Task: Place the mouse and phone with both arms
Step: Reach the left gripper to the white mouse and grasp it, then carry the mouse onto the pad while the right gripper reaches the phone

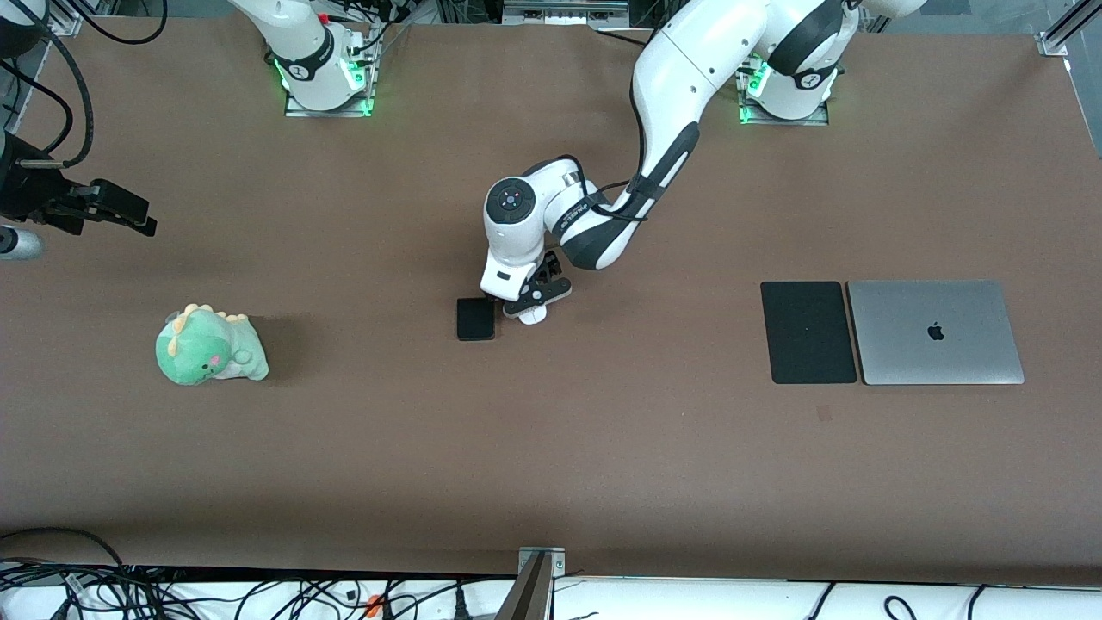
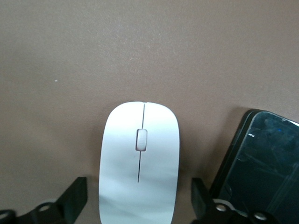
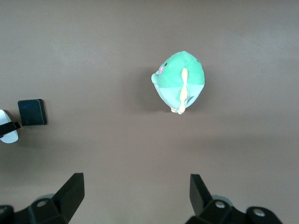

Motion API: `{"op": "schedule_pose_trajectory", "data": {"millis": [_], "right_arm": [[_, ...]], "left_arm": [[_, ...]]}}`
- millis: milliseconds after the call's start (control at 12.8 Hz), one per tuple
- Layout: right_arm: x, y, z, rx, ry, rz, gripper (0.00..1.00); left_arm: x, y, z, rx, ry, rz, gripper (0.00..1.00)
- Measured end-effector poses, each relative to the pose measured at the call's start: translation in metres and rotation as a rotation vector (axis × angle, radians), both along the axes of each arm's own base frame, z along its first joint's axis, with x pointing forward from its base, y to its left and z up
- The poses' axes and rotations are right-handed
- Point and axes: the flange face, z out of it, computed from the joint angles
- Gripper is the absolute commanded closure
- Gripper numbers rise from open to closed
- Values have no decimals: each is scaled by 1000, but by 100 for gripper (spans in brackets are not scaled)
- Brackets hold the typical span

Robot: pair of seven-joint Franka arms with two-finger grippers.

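The white mouse [image 1: 533, 316] lies mid-table, right beside the black phone [image 1: 476, 319], which lies toward the right arm's end. My left gripper [image 1: 534, 300] is down over the mouse. In the left wrist view the gripper [image 2: 138, 191] is open, with a finger on each side of the mouse [image 2: 139, 158] and a gap on both sides. The phone [image 2: 261, 163] lies just outside one finger. My right gripper [image 1: 129, 213] waits, up over the right arm's end of the table, open and empty [image 3: 135, 186]. Its wrist view shows the phone [image 3: 32, 112] and the mouse [image 3: 7, 127] small and distant.
A green plush dinosaur [image 1: 211, 346] sits toward the right arm's end and also shows in the right wrist view [image 3: 180, 81]. A flat black mouse pad [image 1: 807, 331] and a closed grey laptop [image 1: 936, 331] lie side by side toward the left arm's end.
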Motion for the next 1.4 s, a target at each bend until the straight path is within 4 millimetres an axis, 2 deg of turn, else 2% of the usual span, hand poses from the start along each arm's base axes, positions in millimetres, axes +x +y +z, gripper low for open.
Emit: {"op": "schedule_pose_trajectory", "data": {"millis": [78, 156, 312, 390, 468, 623, 779, 1013, 1169, 1403], "right_arm": [[0, 0, 0, 0, 1, 0, 0], [0, 0, 0, 0, 1, 0, 0], [0, 1, -1, 0, 2, 2, 0], [0, 1, -1, 0, 2, 2, 0], [0, 2, -1, 0, 3, 3, 0], [0, 5, -2, 1, 4, 8, 0], [1, 13, -2, 2, 5, 22, 0], [6, 36, -12, 9, 8, 34, 0], [14, 64, -28, 31, 19, 2, 0], [31, 102, -68, 85, 42, -33, 0]], "left_arm": [[0, 0, -1, 1, 0, -24, 61], [1, 1, -1, 2, -2, -41, 66], [8, 4, 3, -2, -10, -64, 66], [18, 10, 8, -7, -22, -73, 69], [34, 21, 16, -12, -31, -89, 70], [71, 60, 35, -7, -38, -148, 70], [100, 112, 54, 12, -30, -216, 75], [122, 211, 66, 45, 21, -336, 76], [127, 286, 65, 62, 73, -413, 81], [118, 394, 51, 60, 164, -508, 80]]}}
